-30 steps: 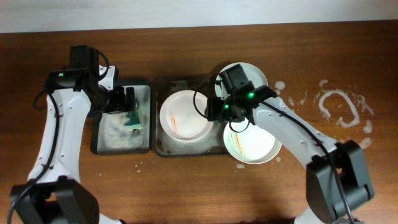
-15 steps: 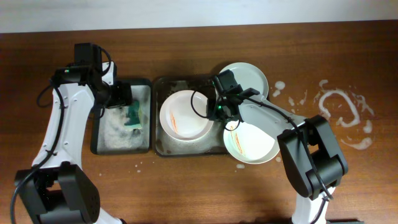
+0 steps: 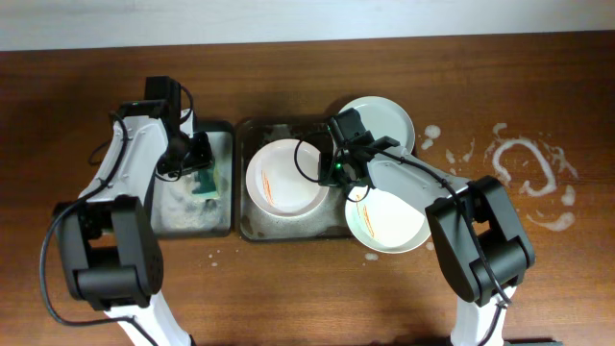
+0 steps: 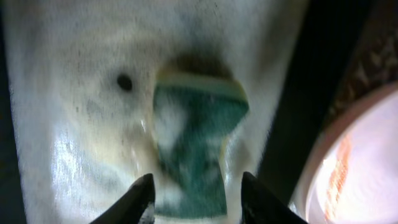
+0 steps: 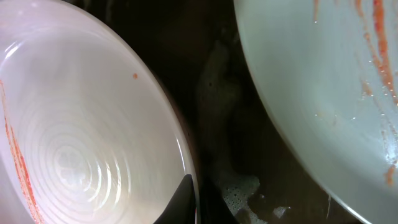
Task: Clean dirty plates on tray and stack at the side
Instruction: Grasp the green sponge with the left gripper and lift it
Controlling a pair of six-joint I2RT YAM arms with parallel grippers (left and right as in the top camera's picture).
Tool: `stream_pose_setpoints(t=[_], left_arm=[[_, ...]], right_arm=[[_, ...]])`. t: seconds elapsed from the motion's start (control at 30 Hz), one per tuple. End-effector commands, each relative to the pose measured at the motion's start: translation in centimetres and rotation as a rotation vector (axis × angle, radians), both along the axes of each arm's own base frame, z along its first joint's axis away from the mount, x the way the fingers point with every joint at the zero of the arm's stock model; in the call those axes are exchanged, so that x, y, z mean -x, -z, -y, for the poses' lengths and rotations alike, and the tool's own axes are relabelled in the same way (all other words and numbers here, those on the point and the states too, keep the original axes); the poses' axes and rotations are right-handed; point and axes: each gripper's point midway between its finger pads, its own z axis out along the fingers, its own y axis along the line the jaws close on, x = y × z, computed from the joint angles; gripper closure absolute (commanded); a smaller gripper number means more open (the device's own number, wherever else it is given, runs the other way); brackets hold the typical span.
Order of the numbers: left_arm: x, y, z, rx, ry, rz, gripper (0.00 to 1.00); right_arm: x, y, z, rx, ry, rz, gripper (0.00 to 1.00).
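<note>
A white plate [image 3: 282, 178] with red streaks lies in the dark tray [image 3: 259, 227]; its inside fills the left of the right wrist view [image 5: 81, 137]. My right gripper [image 3: 333, 173] is shut on its right rim [image 5: 191, 200]. A second streaked plate [image 3: 387, 221] [image 5: 323, 81] overlaps the tray's right edge. My left gripper [image 3: 200, 161] hangs over a green sponge [image 3: 206, 183] [image 4: 196, 140] in the foamy tray [image 3: 178, 210]. Its fingers [image 4: 142, 198] stand on either side of the sponge, open, with a thin gap on the right.
A third white plate [image 3: 382, 117] lies on the table behind the tray's right corner. Soap foam [image 5: 239, 186] sits on the tray floor between the two plates. White foam smears [image 3: 524, 168] mark the table at the far right.
My left gripper has shifted right over the sponge and its jaws have narrowed around it. My right gripper has closed onto the plate's rim.
</note>
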Motion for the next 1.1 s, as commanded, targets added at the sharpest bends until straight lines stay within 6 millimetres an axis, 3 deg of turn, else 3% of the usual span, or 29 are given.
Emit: stream_pose_setpoints(t=[0.0,0.1,0.33,0.43,0.57,0.67,0.93,0.97,1.0,1.07], left_arm=[[-0.9,0.9,-0.4,-0.029,0.005,0.010,0.63],[-1.0,1.9,0.3,-0.046,0.126,0.002,0.63],[-0.5,2.8,-0.1,-0.072,0.125,-0.029,0.63],[-0.5,2.9,0.0,-0.074,0.129,-0.031,0.67],[0.8,4.3,0.2,-0.072,0.135,-0.069,0.69],[0.9,4.5,0.2,-0.071,0.131,-0.067,0.79],[1.3,5.9,0.6,-0.071,0.140,-0.064,0.78],[1.4,6.0,0.6,-0.071,0.139,-0.066,0.82],[1.4,6.0,0.6,-0.071,0.139,-0.066,0.99],[1.3,5.6,0.8,-0.059,0.138,-0.064,0.99]], right_arm=[[0.0,0.7,0.1,0.029,0.005,-0.005,0.96],[0.0,0.7,0.1,0.029,0.006,-0.005,0.96],[0.1,0.7,0.1,0.030,0.006,-0.008,0.95],[0.0,0.7,0.1,0.030,0.006,-0.006,0.96],[0.1,0.7,0.1,0.030,0.006,-0.007,0.95],[0.1,0.7,0.1,0.030,0.006,-0.007,0.95],[0.1,0.7,0.1,0.030,0.006,-0.008,0.95],[0.1,0.7,0.1,0.030,0.006,-0.007,0.95],[0.1,0.7,0.1,0.030,0.006,-0.007,0.95],[0.1,0.7,0.1,0.030,0.006,-0.007,0.95]])
